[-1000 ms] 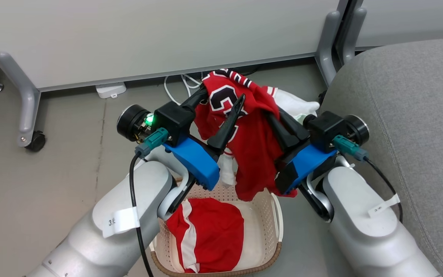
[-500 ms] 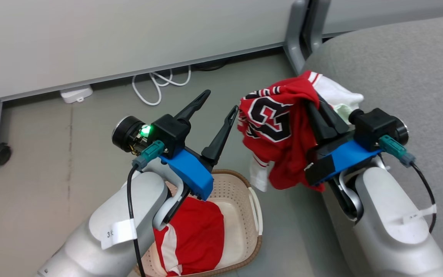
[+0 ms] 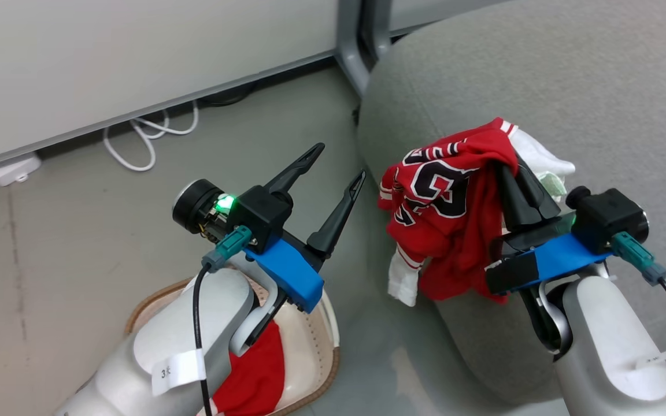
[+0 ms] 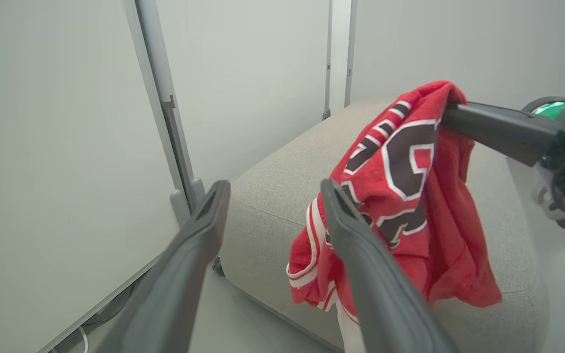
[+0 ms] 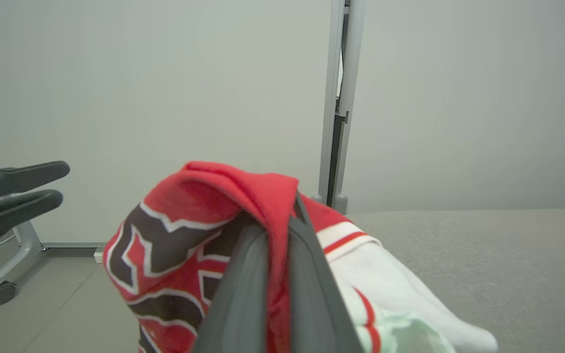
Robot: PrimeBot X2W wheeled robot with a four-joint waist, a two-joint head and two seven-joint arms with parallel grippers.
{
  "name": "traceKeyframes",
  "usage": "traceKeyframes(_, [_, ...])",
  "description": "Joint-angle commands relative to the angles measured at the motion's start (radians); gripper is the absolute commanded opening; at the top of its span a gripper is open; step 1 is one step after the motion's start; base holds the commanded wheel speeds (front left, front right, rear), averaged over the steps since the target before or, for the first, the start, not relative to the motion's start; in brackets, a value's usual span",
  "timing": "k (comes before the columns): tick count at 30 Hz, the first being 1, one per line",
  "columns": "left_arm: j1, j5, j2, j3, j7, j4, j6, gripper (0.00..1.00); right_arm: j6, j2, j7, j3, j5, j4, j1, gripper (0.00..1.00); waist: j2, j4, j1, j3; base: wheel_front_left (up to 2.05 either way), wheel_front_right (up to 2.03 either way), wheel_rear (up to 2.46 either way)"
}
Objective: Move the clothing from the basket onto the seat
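Right end effector (image 3: 512, 185) pinches the red jersey (image 3: 448, 196) over the seat (image 3: 541, 75).
Held high, apparently so the fabric clears the edge; left end effector (image 3: 341, 160) spread, empty.

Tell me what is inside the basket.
Red clothing lies in the basket, against its cream wall. The left forearm covers most of the inside, so whether anything more lies under it cannot be seen.

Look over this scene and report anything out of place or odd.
The red jersey hangs bunched from the shut right claw over the edge of the seat; a white cable sprawls loose on the floor.
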Motion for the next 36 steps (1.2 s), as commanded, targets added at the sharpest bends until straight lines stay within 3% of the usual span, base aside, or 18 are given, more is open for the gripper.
traceKeyframes(1, [0.002, 0.008, 0.003, -0.008, -0.004, -0.009, 0.0, 1.0, 0.0, 0.003, -0.004, -0.01, -0.005, -0.023, 0.025, 0.0, -0.0001, -0.053, 0.0, 0.02, 0.0, 0.0, 0.0])
traceKeyframes(9, [0.005, 0.024, -0.01, -0.047, 0.009, -0.012, -0.013, 1.0, 0.0, 0.013, -0.004, -0.077, -0.007, -0.094, 0.106, 0.0, -0.0001, -0.11, 0.0, 0.028, 0.0, 0.0, 0.0])
traceKeyframes(22, [0.004, 0.025, -0.022, -0.059, 0.003, -0.007, -0.012, 1.0, 0.0, 0.025, -0.004, -0.11, -0.016, -0.124, 0.164, 0.0, -0.0001, -0.119, 0.0, 0.026, 0.0, 0.0, 0.0])
traceKeyframes(29, [-0.04, 0.044, -0.013, -0.052, 0.004, -0.026, -0.004, 1.0, 0.0, 0.007, -0.004, -0.151, -0.027, -0.166, 0.07, 0.0, -0.0001, -0.1, 0.0, 0.084, 0.0, 0.0, 0.0])
traceKeyframes(36, [-0.12, 0.086, 0.009, -0.047, 0.012, -0.072, 0.005, 1.0, 0.0, -0.032, -0.004, -0.278, -0.029, -0.208, -0.144, 0.0, -0.0001, -0.065, 0.0, 0.226, 0.0, 0.0, 0.0])
